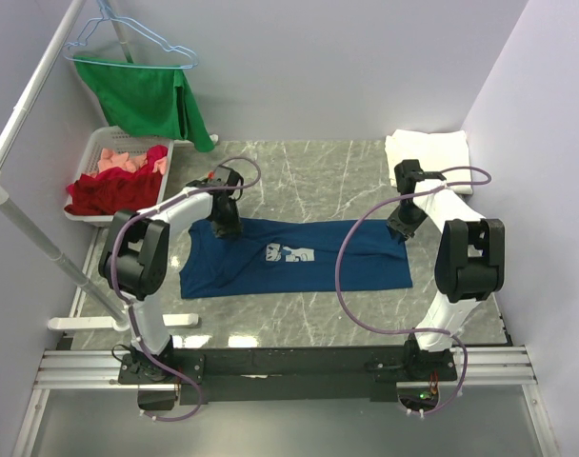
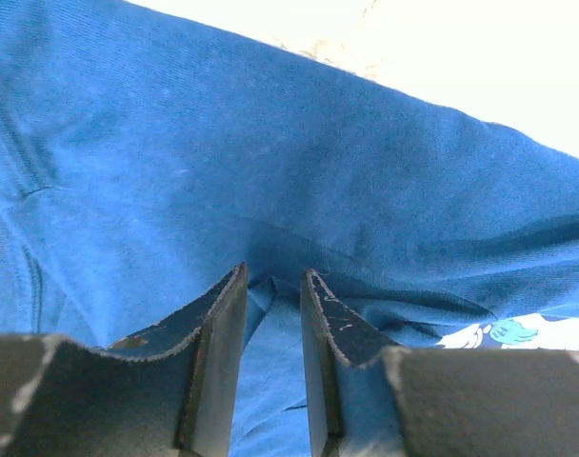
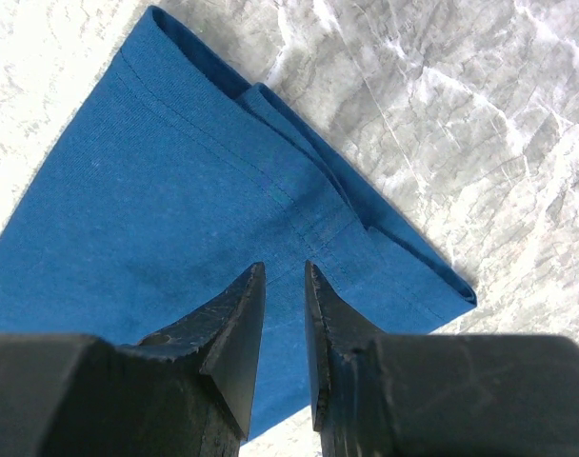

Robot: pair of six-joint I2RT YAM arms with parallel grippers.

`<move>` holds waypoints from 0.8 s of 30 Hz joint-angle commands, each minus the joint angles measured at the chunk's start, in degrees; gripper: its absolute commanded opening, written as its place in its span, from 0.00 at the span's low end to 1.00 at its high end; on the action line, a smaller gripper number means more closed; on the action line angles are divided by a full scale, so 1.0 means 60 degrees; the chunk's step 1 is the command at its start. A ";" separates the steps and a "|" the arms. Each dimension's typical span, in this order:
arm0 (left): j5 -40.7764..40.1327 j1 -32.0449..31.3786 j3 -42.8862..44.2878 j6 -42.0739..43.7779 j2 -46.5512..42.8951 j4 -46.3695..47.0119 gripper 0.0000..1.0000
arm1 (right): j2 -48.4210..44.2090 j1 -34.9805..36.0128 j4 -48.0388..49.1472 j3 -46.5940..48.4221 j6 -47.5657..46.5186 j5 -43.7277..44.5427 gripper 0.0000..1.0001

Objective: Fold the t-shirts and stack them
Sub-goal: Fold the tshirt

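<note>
A navy blue t-shirt (image 1: 299,257) lies spread sideways on the marble table (image 1: 309,181), its white chest print (image 1: 289,254) facing up. My left gripper (image 1: 225,228) is down on its far left edge. In the left wrist view the jaws (image 2: 273,271) stand a narrow gap apart, tips against the cloth (image 2: 270,143), which puckers between them. My right gripper (image 1: 401,227) is at the shirt's far right corner. There its jaws (image 3: 285,267) are narrowly open over the hem (image 3: 156,209), with flat cloth showing through the gap. A folded white t-shirt (image 1: 428,149) lies at the back right.
A white basket (image 1: 94,162) of red and pink clothes stands at the back left. Above it a green cloth (image 1: 151,100) hangs on a blue hanger from a white pole rack (image 1: 32,114). Grey walls close in the back and right sides.
</note>
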 commanded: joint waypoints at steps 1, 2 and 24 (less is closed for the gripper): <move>0.0489 -0.0021 0.0345 0.0256 0.0026 0.0142 0.32 | 0.0000 0.0059 -0.0103 0.0320 0.0085 0.0243 0.31; 0.0576 -0.0021 0.0346 0.0286 0.0012 0.0098 0.29 | 0.0000 0.0059 -0.0117 0.0320 0.0114 0.0272 0.31; 0.1514 -0.0298 -0.0035 0.1179 -0.1482 -0.0985 0.01 | 0.0117 0.0161 0.0059 0.0203 0.0363 0.0126 0.30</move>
